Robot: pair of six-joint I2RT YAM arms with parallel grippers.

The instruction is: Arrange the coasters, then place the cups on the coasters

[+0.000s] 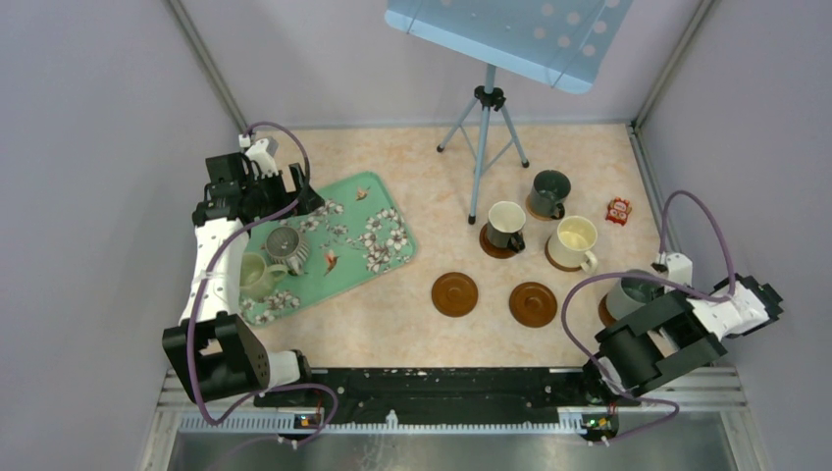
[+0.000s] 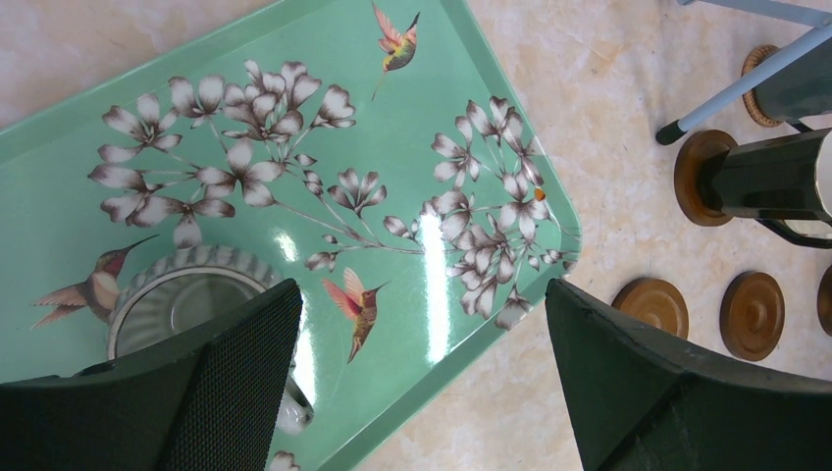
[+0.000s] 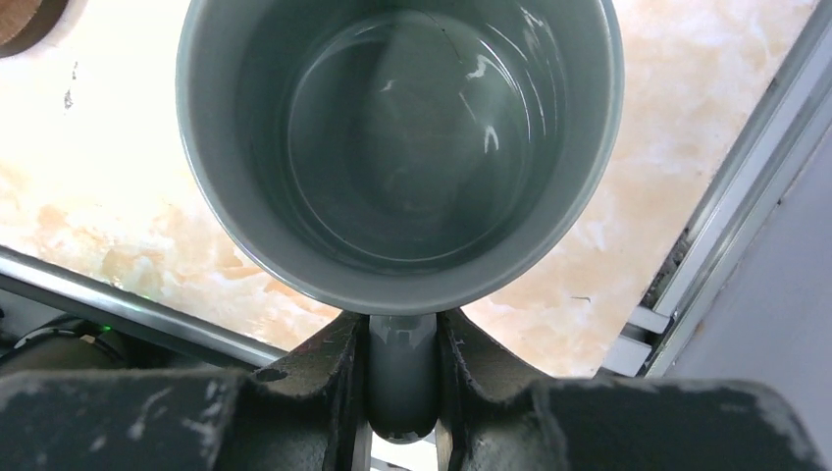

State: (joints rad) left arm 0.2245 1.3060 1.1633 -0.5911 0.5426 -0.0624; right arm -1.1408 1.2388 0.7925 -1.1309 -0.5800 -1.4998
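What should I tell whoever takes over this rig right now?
Left gripper: open, empty, above the tray beside the ribbed mug.
Right gripper: shut on the handle of the grey-blue mug, near right; a coaster edge shows beside it, seating unclear.
Done: dark green mug, dark-and-cream mug and white mug each on a coaster.
Still to do: release the grey-blue mug; move the ribbed mug and pale green mug to the bare coasters.
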